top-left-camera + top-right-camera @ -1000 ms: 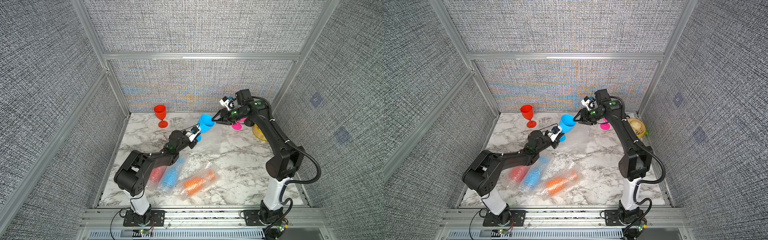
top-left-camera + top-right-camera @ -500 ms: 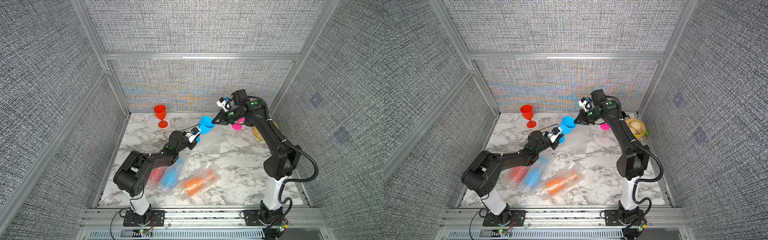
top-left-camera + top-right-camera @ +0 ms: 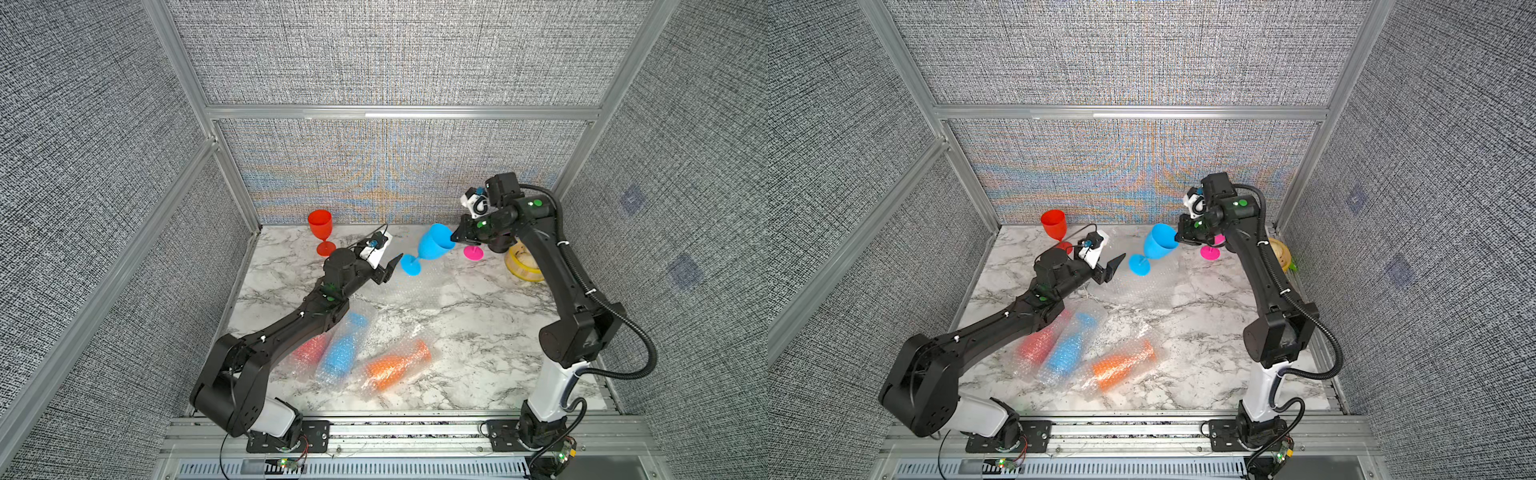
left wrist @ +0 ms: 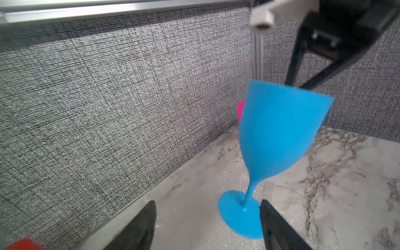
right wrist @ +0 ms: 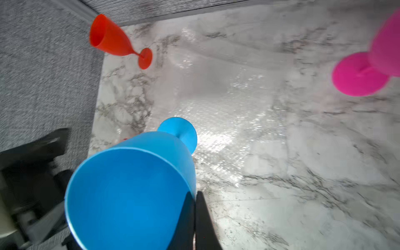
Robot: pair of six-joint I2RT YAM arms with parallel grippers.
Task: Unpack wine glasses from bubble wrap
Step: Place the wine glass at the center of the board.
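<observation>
Clamped tight on the rim of the blue goblet (image 3: 432, 248) with the right gripper (image 3: 454, 238), 1 finger inside the bowl, 1 outside, plain in the right wrist view. Hanging tilted near the back of the marble table (image 3: 478, 332), between the standing red goblet (image 3: 321, 230) and pink goblet (image 3: 473, 252): bowl high toward the right arm, stem slanting down, foot low toward the left gripper (image 3: 389, 270). Spread wide there, gripping nothing, foot just beside 1 finger (image 4: 279, 229) in the left wrist view. Probably a set-down next, so calls for swinging that long axis upright first. Down front, 3 more to unwrap, lying in bubble wrap (image 3: 415, 334).
</observation>
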